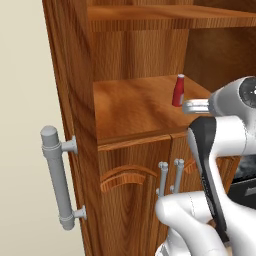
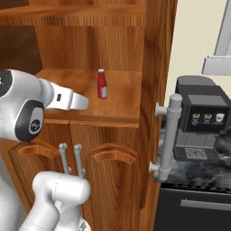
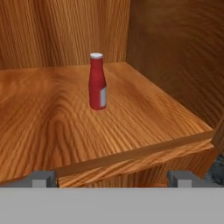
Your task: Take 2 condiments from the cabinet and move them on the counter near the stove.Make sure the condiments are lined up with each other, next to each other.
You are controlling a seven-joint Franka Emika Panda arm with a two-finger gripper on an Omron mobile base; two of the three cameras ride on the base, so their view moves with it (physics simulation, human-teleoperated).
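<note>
Reaching toward the red bottle (image 3: 97, 82), upper centre of the hand view, the gripper (image 3: 112, 178) is holding its fingers (image 3: 41, 178) released; advancing level should straddle its body squarely.

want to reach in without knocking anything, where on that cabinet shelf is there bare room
The shelf holds just the red bottle, standing upright about midway between back and front, nearer the right wall. Bare wood runs from the bottle to the left, and across the whole front strip between the bottle and the shelf edge. The tightest spot is the narrower gap between the bottle and the right wall. The open gripper sits just outside the front edge.
</note>
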